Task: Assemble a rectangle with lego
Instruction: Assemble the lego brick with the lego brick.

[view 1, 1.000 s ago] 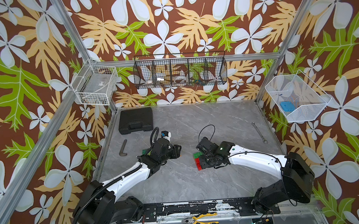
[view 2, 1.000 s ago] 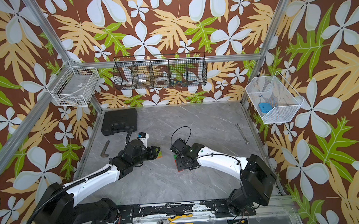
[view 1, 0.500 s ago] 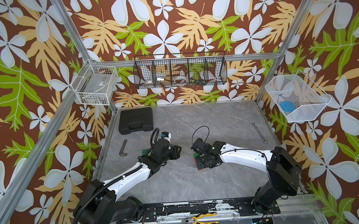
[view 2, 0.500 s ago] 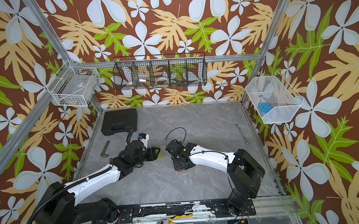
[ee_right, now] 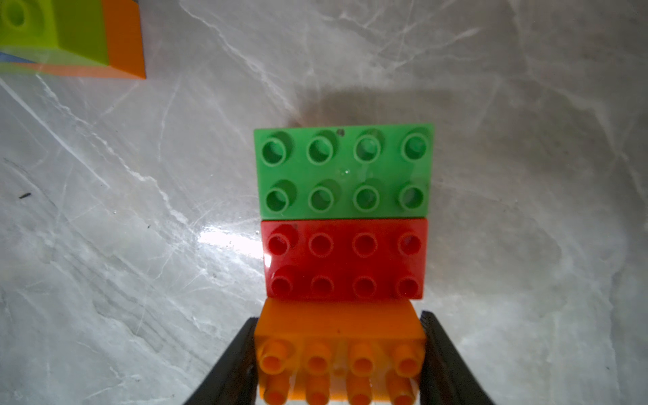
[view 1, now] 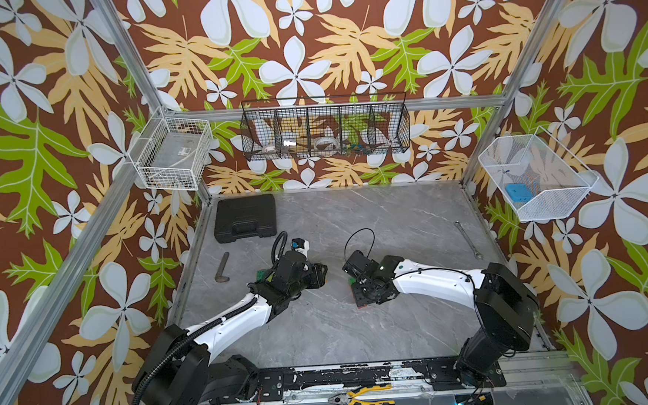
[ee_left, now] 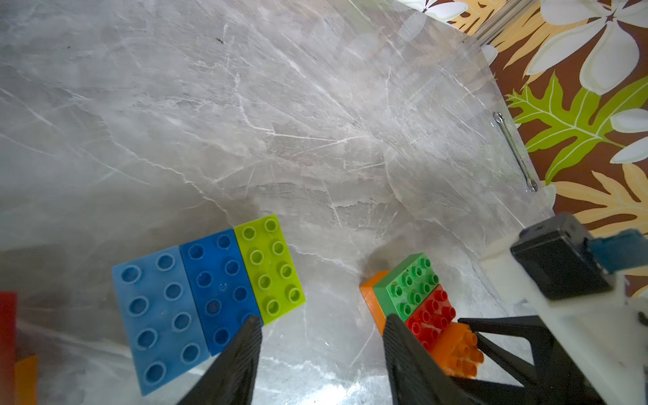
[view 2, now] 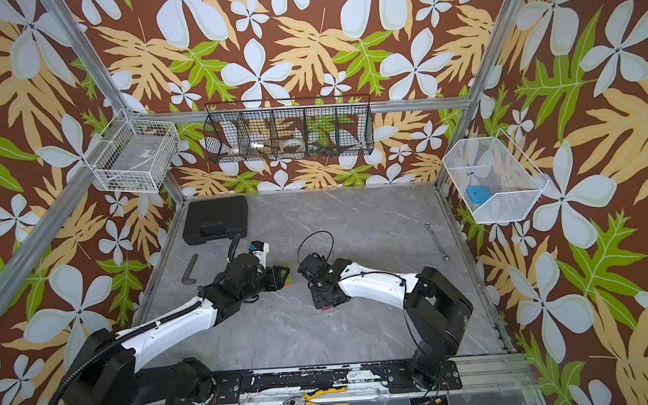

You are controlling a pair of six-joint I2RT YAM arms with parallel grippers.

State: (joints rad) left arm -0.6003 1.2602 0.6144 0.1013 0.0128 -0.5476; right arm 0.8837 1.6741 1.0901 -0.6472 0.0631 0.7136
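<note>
In the right wrist view my right gripper (ee_right: 338,350) is shut on an orange lego brick (ee_right: 336,326), which is tipped with its studs toward the camera. Its edge touches a red brick (ee_right: 345,259) that sits next to a green brick (ee_right: 343,171) on the table. In the left wrist view my left gripper (ee_left: 324,336) stands open over bare table. It is between that green, red and orange group (ee_left: 412,287) and a flat row of light blue (ee_left: 157,315), blue (ee_left: 217,284) and lime (ee_left: 270,266) bricks. In both top views the arms hide most of the lego.
A black case (view 1: 244,218) lies at the back left of the grey table (view 1: 393,226), with a bent metal tool (view 1: 221,267) near it. A wrench (view 1: 467,239) lies by the right wall. Pliers (view 1: 361,396) rest on the front rail. Wire baskets hang on the walls.
The right arm has swung left, bringing its gripper over the green and red bricks, and its jaws have narrowed a little. The left arm has stayed put.
</note>
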